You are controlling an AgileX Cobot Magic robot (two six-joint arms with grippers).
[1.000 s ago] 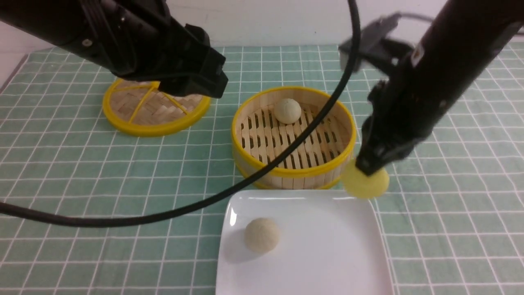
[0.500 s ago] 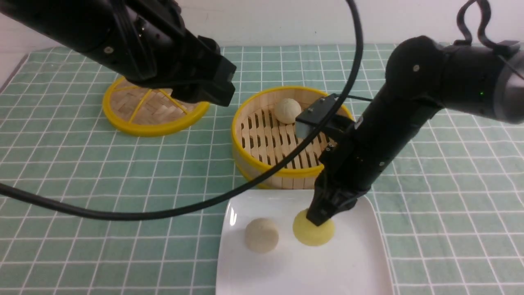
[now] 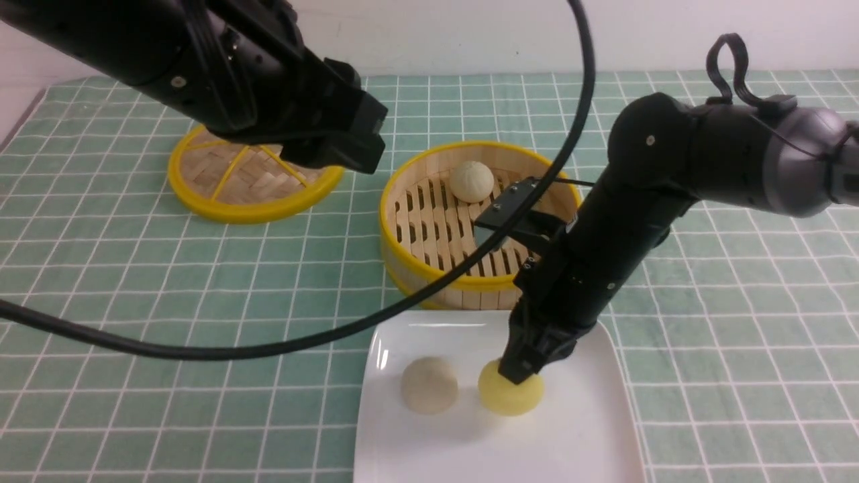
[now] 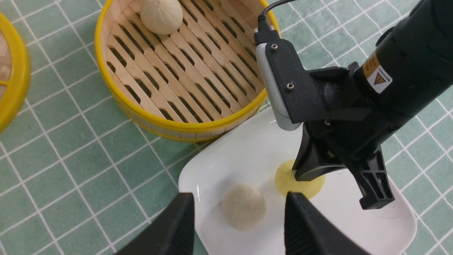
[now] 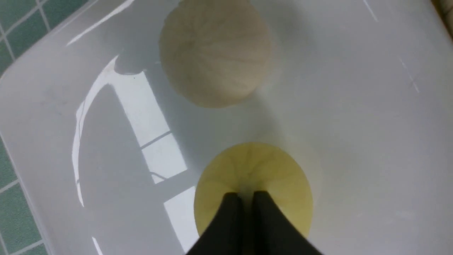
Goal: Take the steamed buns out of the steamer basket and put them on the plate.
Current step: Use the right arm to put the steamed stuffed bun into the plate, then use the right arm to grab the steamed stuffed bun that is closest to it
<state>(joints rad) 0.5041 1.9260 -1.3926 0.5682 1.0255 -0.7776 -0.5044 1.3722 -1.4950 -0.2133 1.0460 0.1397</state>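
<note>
- The yellow bun [image 3: 504, 401], over the plate [image 3: 570, 439] half a second ago, has come down and now looks set on it, beside the beige bun [image 3: 429, 386].
- The right fingers [image 5: 262, 203] are at its pleated top, a slim gap between them; whether they still pinch it, I cannot tell.
- The left fingers [image 4: 184, 212] stand apart, holding nothing.
- One pale bun [image 3: 472, 182] remains in the basket [image 3: 401, 258], probably next once the right fingers lift clear.

The front view's bottom edge cuts off the plate [image 3: 564, 443]; the right claw [image 5: 246, 198] partly hides the yellow bun [image 5: 283, 177].
</note>
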